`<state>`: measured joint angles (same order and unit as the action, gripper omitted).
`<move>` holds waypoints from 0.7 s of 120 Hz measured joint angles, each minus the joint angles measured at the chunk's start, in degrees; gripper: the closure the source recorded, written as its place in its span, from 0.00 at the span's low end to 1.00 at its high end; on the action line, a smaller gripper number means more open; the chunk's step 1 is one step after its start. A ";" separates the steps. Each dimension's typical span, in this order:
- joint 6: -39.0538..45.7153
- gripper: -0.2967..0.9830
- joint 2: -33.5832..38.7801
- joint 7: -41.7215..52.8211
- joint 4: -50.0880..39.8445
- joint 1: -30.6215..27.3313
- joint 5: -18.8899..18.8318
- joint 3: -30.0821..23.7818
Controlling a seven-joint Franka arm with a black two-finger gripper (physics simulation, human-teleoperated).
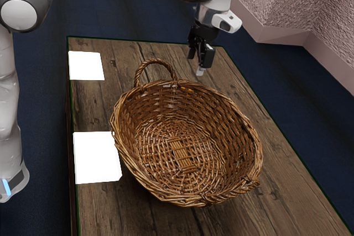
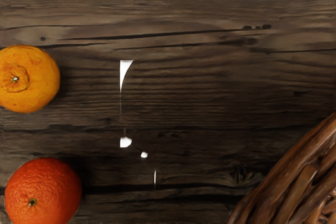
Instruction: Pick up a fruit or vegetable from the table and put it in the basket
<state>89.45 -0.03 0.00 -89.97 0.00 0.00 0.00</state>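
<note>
Over the table's far part in the exterior view, my gripper hangs with its black fingers apart, higher than the tabletop and beyond the basket's handle. The large brown wicker basket stands upright, its visible inside bare. A yellow-orange fruit and a red-orange fruit lie apart on the wood in the wrist view; part of the basket appears there too. A bit of orange peeks past the basket's far rim, mostly hidden by it.
Two bright white patches lie along the wooden table's edge on the arm's side. A small pale piece appears just below the fingers. The basket's looped handle rises near the hand. Bare wood extends beside the basket.
</note>
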 joint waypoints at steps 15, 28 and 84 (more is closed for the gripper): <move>-2.37 0.23 -7.61 0.26 13.10 -5.35 -0.60 -3.42; -3.52 0.23 -8.46 0.53 14.34 -7.02 -0.76 -3.72; -4.61 0.23 -10.29 3.02 14.88 -7.70 -4.25 3.81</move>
<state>84.84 -10.32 3.02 -75.09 -7.69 -4.25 3.81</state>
